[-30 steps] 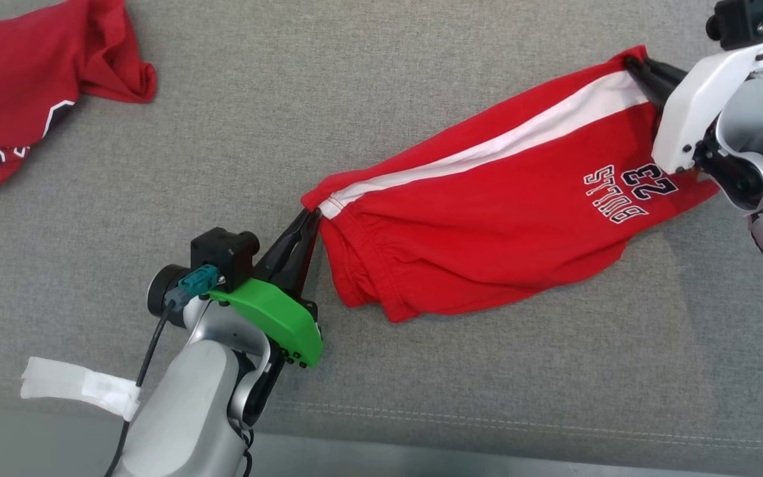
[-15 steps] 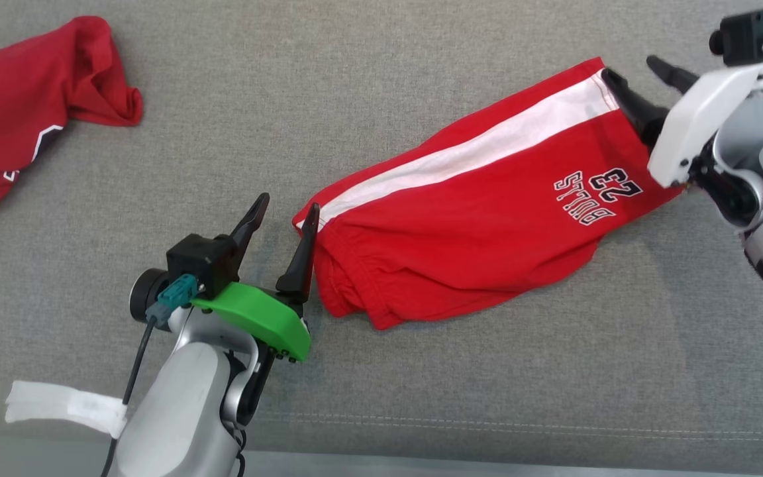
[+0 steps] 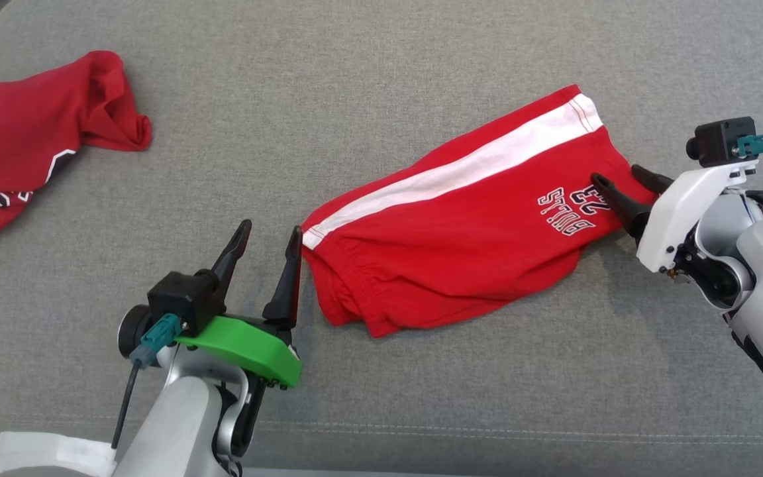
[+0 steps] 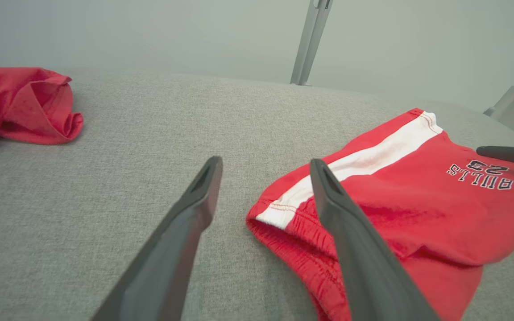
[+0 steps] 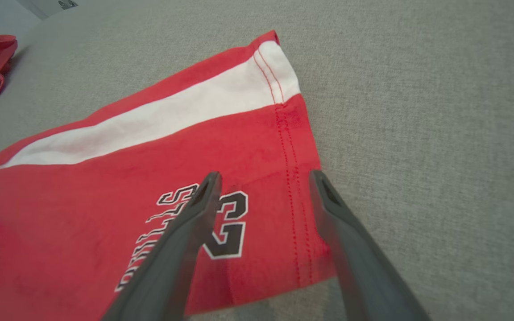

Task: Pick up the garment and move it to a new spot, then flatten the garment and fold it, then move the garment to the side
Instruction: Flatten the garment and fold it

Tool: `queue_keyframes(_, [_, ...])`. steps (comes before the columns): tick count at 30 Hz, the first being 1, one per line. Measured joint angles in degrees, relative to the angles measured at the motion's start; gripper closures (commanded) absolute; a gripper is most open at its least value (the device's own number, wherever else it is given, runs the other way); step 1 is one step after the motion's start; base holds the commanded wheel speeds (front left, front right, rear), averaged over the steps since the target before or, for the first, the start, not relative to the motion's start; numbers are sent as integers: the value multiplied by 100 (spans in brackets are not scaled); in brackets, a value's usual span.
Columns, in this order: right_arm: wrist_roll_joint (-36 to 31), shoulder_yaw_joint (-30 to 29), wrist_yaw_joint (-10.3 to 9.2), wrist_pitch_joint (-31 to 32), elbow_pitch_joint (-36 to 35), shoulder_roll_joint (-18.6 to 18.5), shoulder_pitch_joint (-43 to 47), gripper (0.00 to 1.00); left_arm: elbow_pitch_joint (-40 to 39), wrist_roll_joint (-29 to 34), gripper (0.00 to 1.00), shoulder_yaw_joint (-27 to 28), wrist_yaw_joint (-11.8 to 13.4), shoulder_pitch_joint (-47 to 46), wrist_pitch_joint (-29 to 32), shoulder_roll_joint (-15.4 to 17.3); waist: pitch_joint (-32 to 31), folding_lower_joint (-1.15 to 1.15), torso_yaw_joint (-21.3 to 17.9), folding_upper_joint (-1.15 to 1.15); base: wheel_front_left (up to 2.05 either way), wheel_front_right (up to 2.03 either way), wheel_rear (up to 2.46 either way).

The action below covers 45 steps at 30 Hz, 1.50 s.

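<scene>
A pair of red shorts [image 3: 461, 238] with a white side stripe and "BULLS 23" print lies folded in half on the grey cushion [image 3: 355, 86], waistband toward the lower left. My left gripper [image 3: 269, 232] stands open just left of the waistband corner [image 4: 275, 214], holding nothing. My right gripper [image 3: 616, 177] is open over the hem end beside the print, and holds nothing. In the right wrist view its fingers [image 5: 194, 209] straddle the hem stitching near the "23" [image 5: 225, 223].
A second red garment [image 3: 30, 139] lies crumpled at the far left of the cushion. White tape [image 3: 44, 454] sticks to the cable beside my left forearm. A metal frame post [image 4: 308, 40] rises behind the cushion. The cushion's seam runs along the front edge.
Both grippers let go of the shorts, opened and drew back; the right gripper dropped from the striped corner to the print end. The shorts now rest slack on the cushion. The camera shifted slightly.
</scene>
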Motion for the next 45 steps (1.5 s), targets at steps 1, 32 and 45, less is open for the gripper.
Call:
queue_keyframes(1, [1,13,0,0,15,-3,6,0,-11,-1,0,15,4,36,0,2,-9,0,6,0,0,0,0])
queue_keyframes(32, [1026,-203,1,202,714,374,275,100,-299,-9,0,53,129,442,-8,109,-106,0,167,0,0,0,0])
queue_keyframes(45, [1179,-345,1,-300,520,344,286,100,-349,-15,0,146,197,567,-9,182,-155,0,-76,0,0,0,0])
